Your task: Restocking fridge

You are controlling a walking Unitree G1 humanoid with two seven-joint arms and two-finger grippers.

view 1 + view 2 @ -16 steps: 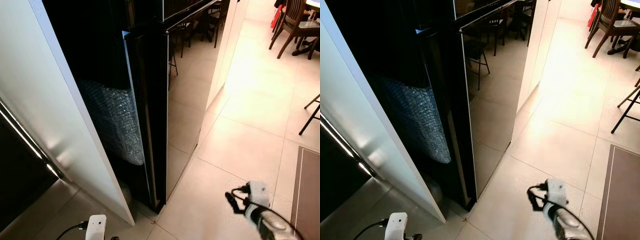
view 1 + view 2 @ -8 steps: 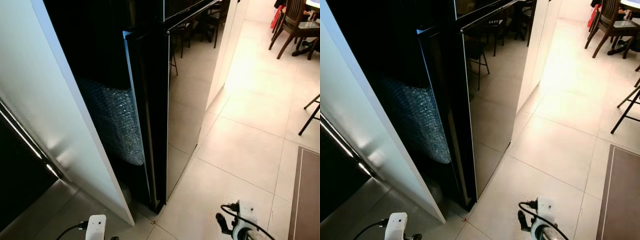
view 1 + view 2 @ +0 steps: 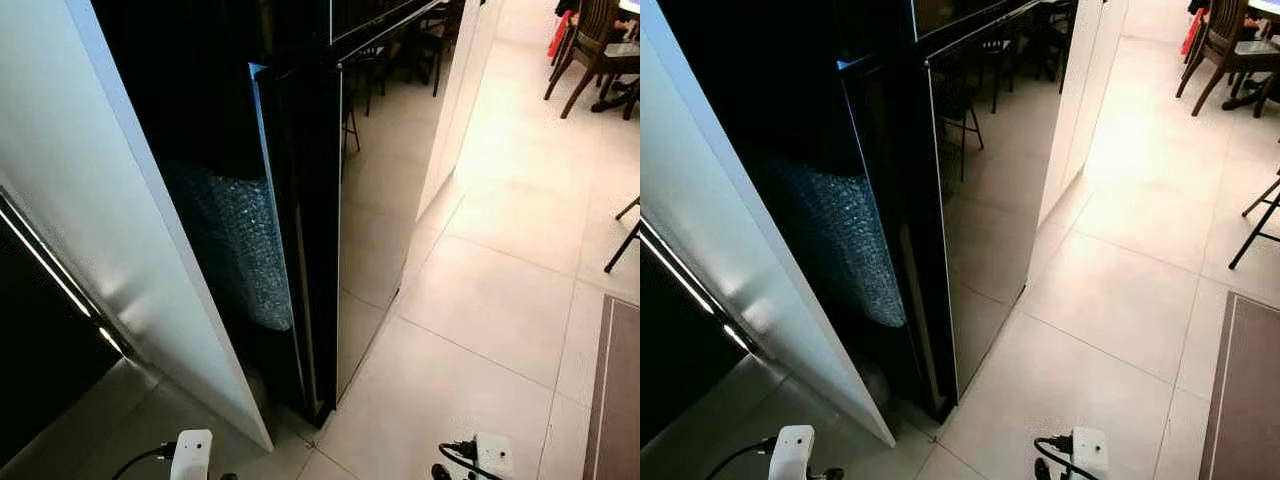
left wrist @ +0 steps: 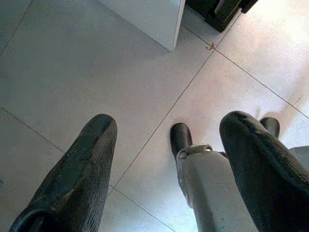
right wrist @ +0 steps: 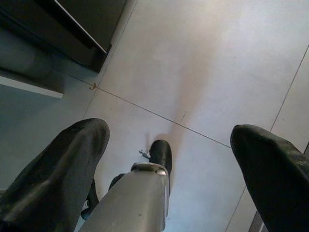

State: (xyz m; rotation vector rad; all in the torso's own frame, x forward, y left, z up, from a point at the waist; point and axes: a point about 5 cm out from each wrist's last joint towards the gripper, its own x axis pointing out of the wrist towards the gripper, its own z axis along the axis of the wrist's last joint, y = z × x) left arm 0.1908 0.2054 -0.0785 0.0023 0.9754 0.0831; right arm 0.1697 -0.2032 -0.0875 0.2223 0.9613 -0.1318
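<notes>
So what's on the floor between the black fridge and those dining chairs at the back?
Nothing: bare pale floor tiles run from the black fridge to the dining chairs, as the left eye view shows.

Both arms hang low at the bottom edge of the head views. The left gripper [image 4: 166, 159] points at the floor, fingers spread wide; the right gripper [image 5: 169, 164] likewise, fingers [image 5: 58, 169] parted.
</notes>
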